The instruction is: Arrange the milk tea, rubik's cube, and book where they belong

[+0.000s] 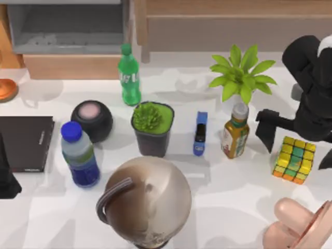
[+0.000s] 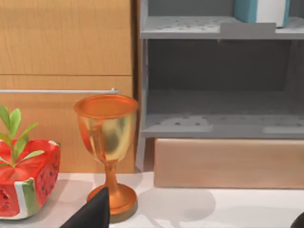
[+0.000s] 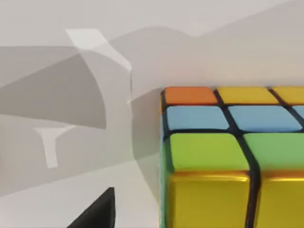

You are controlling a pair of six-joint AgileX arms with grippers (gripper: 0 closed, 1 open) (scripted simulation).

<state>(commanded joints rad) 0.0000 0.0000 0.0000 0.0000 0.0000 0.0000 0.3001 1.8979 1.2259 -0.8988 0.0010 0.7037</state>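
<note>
The rubik's cube (image 1: 294,159) lies on the table at the right, its yellow, green and orange squares also close up in the right wrist view (image 3: 228,156). My right gripper (image 1: 296,146) hangs open over it, one finger on each side; one black fingertip (image 3: 97,213) shows beside the cube. The milk tea (image 1: 148,199) is a tall cream-brown domed cup at the front middle. The teal book (image 2: 244,10) stands on the upper board of the grey shelf (image 2: 190,28). My left gripper (image 1: 6,181) is parked at the table's left edge, open.
A thin black book (image 1: 23,142), blue-capped bottle (image 1: 80,155), black round speaker (image 1: 92,119), green bottle (image 1: 128,75), potted plants (image 1: 152,127), blue stapler (image 1: 200,133) and amber bottle (image 1: 236,129) crowd the table. An orange goblet (image 2: 108,142) and watermelon planter (image 2: 28,180) stand by the shelf. A pink object (image 1: 295,223) lies front right.
</note>
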